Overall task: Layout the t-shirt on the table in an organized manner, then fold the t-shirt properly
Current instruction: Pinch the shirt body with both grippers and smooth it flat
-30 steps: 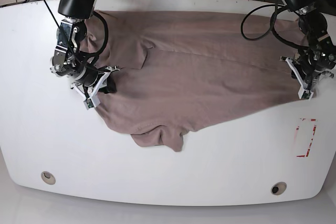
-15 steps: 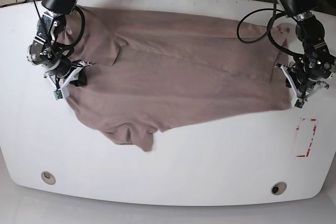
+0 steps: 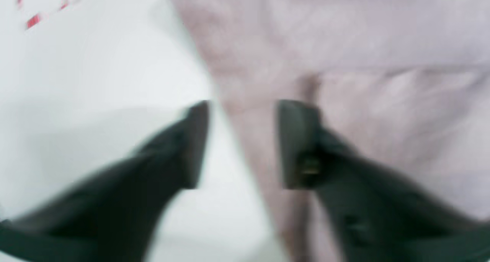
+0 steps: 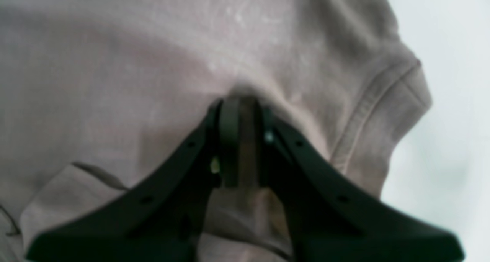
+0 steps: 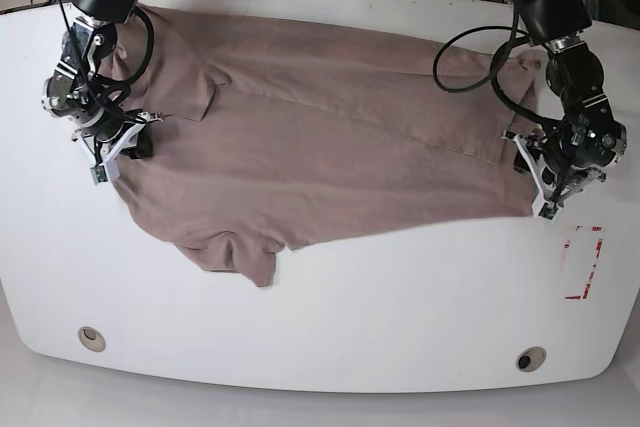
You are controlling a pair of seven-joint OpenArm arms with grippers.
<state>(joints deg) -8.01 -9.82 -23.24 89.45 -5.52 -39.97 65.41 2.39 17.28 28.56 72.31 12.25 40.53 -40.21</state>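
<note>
Starting at the left edge of the base view: the right gripper (image 5: pixel 120 145) is held above the table (image 5: pixel 330 317), its dark fingers pressed together on a pinch of the t-shirt (image 5: pixel 330 147) near a sleeve. The right wrist view confirms it, a thin fold of mauve cloth sandwiched between the closed fingers (image 4: pixel 229 139), with a hemmed sleeve edge just to the side.

Moving across, the t-shirt lies spread over the far half of the white tabletop, reaching almost from one arm to the other, wrinkled, a rumpled lobe of fabric hanging toward the near side at lower left.

At the right end, the left gripper (image 5: pixel 545 179) hovers at the shirt's edge. In the left wrist view (blurred) its fingers (image 3: pixel 191 147) stand apart, a tongue of cloth lying in the gap, neither pad visibly clamping it.

Beyond it, a red-white tape rectangle (image 5: pixel 583 262) marks the table. Two grommet holes (image 5: pixel 92 338) sit near the front edge.
</note>
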